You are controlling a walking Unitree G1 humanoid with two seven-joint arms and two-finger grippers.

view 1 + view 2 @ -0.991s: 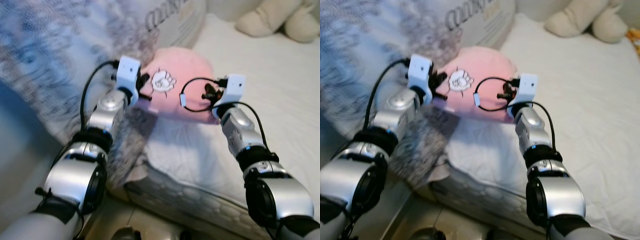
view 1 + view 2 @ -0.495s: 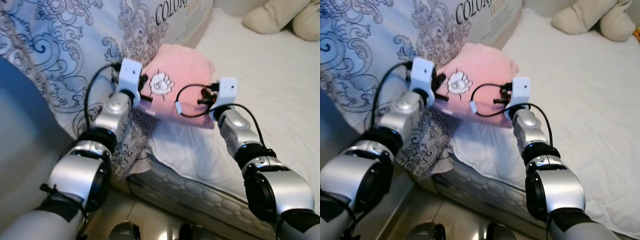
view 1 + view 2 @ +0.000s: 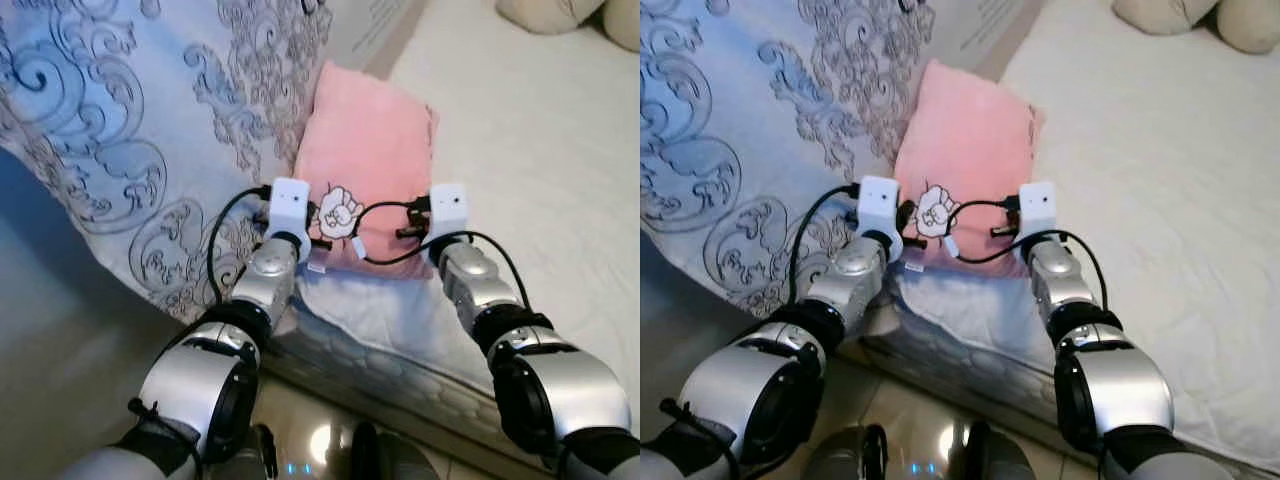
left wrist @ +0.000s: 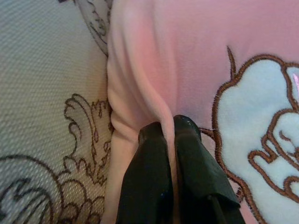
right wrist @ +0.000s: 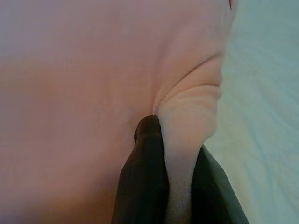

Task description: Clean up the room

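From my head cameras I see the pink pillow (image 3: pixel 365 150) lying flat on the white bed (image 3: pixel 540 150), its near edge between my two grippers and its far end stretching away from them; a patterned grey-blue quilt (image 3: pixel 130 130) drapes beside it on my left gripper's outer side, and a cream plush toy (image 3: pixel 1180 20) sits well beyond my right gripper at the far end of the bed; both my silver arms reach forward, roughly parallel, with my left gripper (image 3: pixel 318 238) at the pillow's near left corner by the white embroidered patch (image 3: pixel 340 212), and my right gripper (image 3: pixel 412 232) at the near right corner; in my left wrist view my fingers (image 4: pixel 152 182) are pinched tight on a fold of the pink fabric, the quilt just beside it; in my right wrist view my fingers (image 5: pixel 147 182) are clamped on a bunched ridge of the pillow's edge, the white sheet just past it.
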